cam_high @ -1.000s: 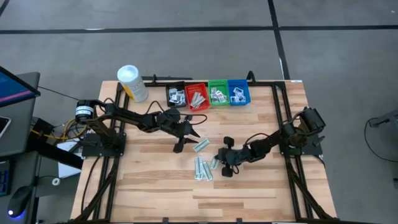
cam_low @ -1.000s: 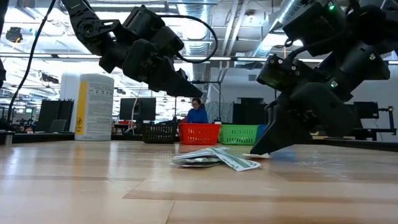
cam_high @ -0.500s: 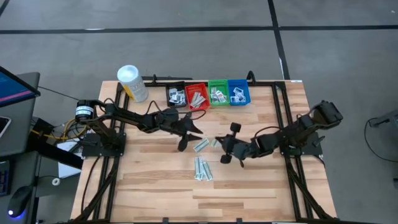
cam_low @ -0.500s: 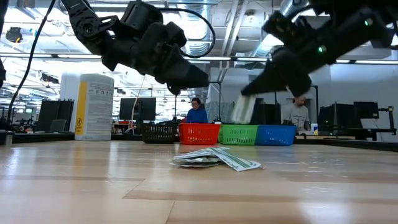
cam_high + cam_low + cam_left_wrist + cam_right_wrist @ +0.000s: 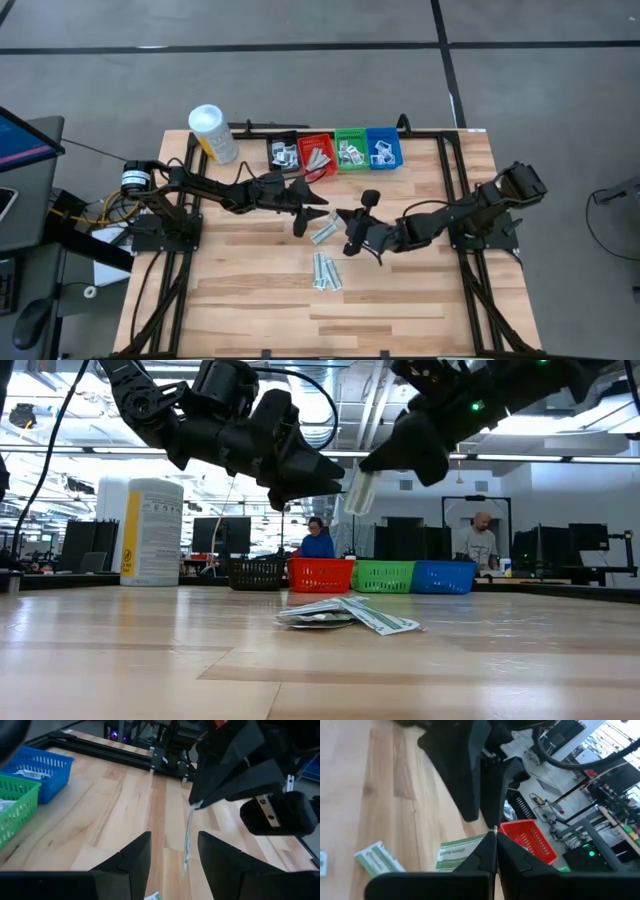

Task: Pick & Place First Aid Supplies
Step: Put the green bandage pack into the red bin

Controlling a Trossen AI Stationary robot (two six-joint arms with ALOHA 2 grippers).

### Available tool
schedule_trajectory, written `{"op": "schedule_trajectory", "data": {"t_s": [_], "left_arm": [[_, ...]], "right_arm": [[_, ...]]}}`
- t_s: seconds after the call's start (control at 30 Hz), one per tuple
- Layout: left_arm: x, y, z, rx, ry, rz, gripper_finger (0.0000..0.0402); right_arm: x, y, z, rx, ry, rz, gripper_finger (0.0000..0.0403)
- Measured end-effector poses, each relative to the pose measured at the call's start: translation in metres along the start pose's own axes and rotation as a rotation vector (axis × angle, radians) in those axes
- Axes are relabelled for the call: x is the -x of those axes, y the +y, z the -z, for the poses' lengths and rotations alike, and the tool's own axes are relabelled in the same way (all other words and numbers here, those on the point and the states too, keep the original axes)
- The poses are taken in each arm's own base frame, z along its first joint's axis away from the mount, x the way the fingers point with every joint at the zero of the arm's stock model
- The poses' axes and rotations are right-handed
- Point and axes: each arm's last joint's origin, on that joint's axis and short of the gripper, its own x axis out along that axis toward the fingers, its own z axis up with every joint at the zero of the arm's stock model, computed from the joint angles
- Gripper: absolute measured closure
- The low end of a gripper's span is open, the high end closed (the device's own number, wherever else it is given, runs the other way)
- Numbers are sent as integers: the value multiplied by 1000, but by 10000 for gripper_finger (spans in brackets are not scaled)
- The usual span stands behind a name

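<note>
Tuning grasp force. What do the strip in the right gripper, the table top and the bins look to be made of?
Strip in the right gripper: thin paper-like wrapper, matte and pale, seen edge-on as a sliver.
Table top: wood, pale planks with visible grain and a slight sheen.
Bins: probably moulded plastic, bright colours with mesh-like walls.

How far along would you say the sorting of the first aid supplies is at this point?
Partly done. The black bin, red bin, green bin and blue bin each already hold packets. In hand: the right gripper holds a pale-green strip in the air, facing the open left gripper. Left: several packets lie on the table.
</note>
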Motion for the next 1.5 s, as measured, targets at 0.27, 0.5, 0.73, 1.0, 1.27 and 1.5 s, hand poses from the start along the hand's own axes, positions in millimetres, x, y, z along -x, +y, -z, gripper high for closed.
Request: {"op": "schedule_trajectory", "data": {"t_s": [0.27,0.5,0.73,1.0,1.27,1.5], "left_arm": [[0,0,0,-5,-1,-2,239],[0,-3,-1,-59,3,100,238],[0,-4,-1,-118,-1,131,241],[0,-4,-1,-120,-2,131,305],[1,2,-2,-116,-5,113,394],[2,8,-3,-111,-7,91,397]], "right_arm": [[-2,-6,-15,34,-28,4,402],[-9,-13,-19,38,-35,13,403],[-13,-17,-22,20,-71,-11,403],[-12,-17,-24,22,-94,-25,403],[-12,-17,-24,24,-95,-26,384],[-12,-16,-23,36,-91,-33,312]]}}
